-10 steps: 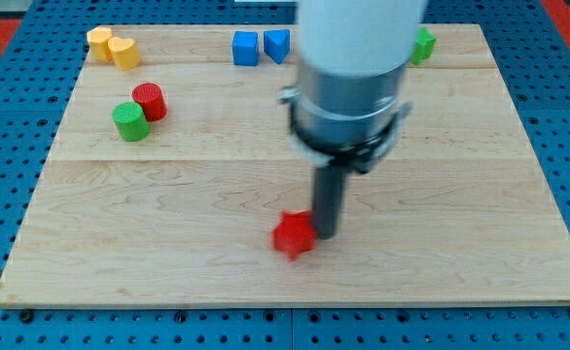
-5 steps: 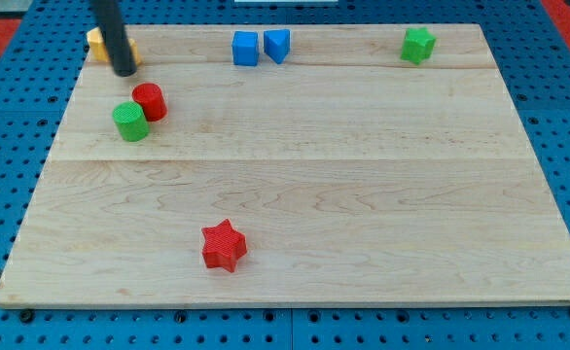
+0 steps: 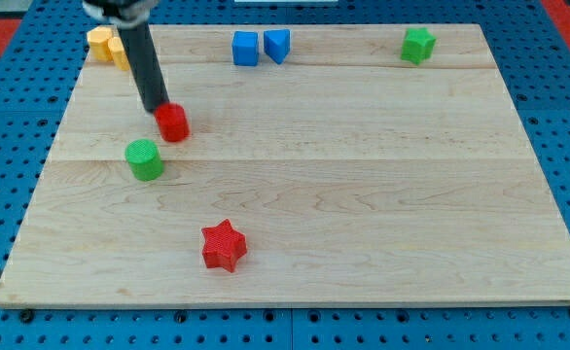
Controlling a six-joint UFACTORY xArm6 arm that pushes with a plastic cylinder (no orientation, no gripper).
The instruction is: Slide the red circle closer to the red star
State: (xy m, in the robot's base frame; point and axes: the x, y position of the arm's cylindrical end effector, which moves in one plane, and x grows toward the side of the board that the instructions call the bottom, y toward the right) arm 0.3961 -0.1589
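The red circle (image 3: 173, 122) sits on the wooden board in the upper left part of the view. My tip (image 3: 156, 108) touches its upper left side; the dark rod rises from there toward the view's top. The red star (image 3: 224, 245) lies near the view's bottom, well below and a little right of the red circle. A green circle (image 3: 145, 159) stands just below and left of the red circle, apart from it.
Two yellow blocks (image 3: 107, 45) sit at the top left, partly behind the rod. A blue cube (image 3: 245, 48) and a blue triangular block (image 3: 277, 45) sit at the top centre. A green star-like block (image 3: 418, 45) is at the top right.
My tip has come down from beside the yellow blocks onto the red circle. The red circle has slid down and right. The green circle has also shifted down and right.
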